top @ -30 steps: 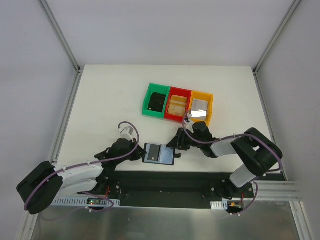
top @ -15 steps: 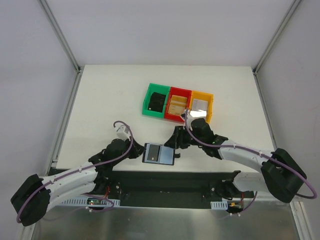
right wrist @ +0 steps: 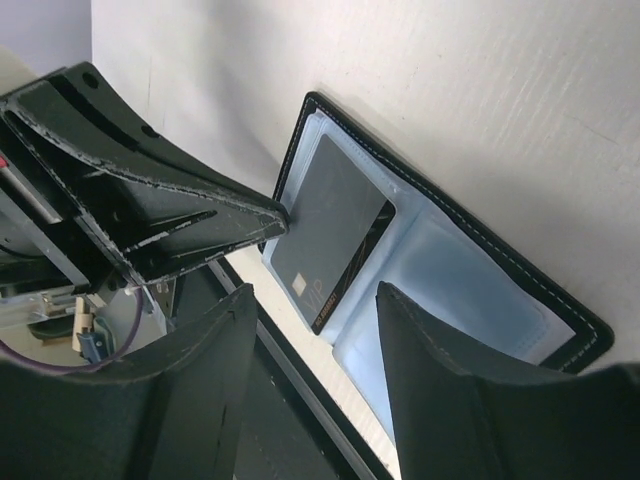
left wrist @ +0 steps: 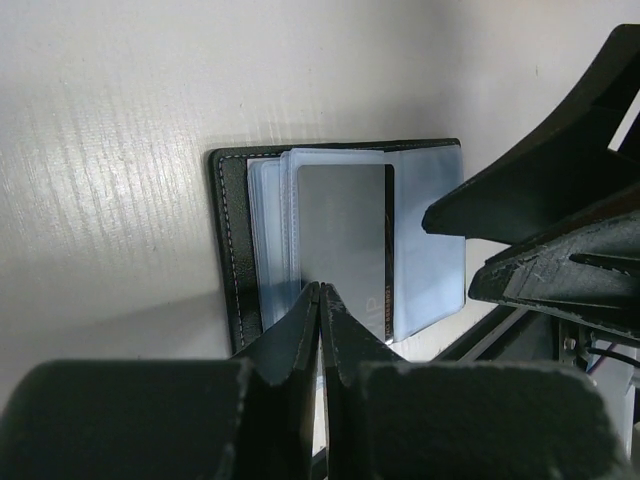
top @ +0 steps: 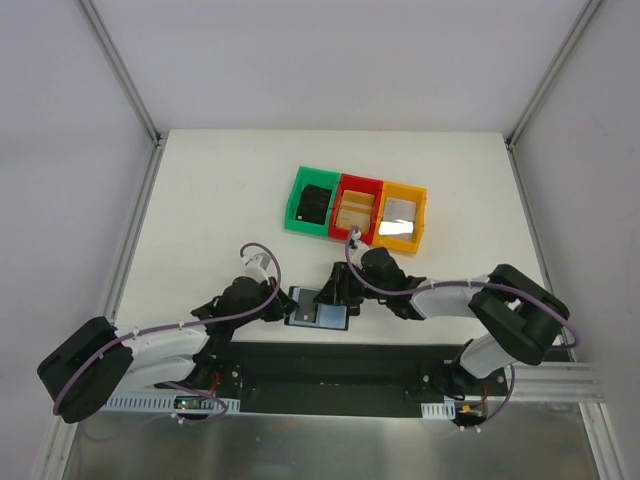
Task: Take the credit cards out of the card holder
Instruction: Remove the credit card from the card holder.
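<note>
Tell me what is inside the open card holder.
Inside the card holder lie clear bluish sleeves, with one dark grey card on top. The left gripper, shut, covers part of that card's edge. Whether more cards sit in the sleeves beneath cannot be seen.

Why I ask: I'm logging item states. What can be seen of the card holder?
The card holder lies opened flat on the white table near its front edge. Black leather-like cover, pale stitching, bluish clear sleeves, one dark grey card inside. The shut left gripper points at the card's edge; the open right gripper hovers above.
</note>
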### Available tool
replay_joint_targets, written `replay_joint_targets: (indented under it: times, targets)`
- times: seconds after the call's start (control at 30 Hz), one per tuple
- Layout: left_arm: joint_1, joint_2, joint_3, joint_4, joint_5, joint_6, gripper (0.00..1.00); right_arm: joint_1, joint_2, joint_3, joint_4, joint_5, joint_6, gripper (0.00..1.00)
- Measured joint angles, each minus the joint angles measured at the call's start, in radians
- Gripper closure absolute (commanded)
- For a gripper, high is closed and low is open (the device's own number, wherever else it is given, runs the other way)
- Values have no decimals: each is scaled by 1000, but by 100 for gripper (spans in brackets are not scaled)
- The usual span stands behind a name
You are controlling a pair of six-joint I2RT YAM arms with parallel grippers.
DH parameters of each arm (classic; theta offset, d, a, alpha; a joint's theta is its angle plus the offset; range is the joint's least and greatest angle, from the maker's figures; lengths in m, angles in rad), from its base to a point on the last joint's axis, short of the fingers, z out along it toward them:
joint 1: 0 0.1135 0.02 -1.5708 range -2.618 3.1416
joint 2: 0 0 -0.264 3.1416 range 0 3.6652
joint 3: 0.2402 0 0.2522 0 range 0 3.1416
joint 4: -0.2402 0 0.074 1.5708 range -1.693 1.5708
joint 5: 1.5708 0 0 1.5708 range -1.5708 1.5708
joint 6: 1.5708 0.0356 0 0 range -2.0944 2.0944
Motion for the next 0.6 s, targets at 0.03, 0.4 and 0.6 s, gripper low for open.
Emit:
replay_joint_targets:
  times: [0.03, 0.4, 0.6]
  targets:
    - [0, 0, -5, 7, 1, 0, 100, 0, 14, -5, 26, -3, 15, 46]
    - [0, -2, -40, 65, 0, -14, 100, 2, 78, -14, 154, -8, 83, 47]
    - [0, 0, -40, 68, 0, -24, 100, 6, 112, -14, 183, -8, 105, 47]
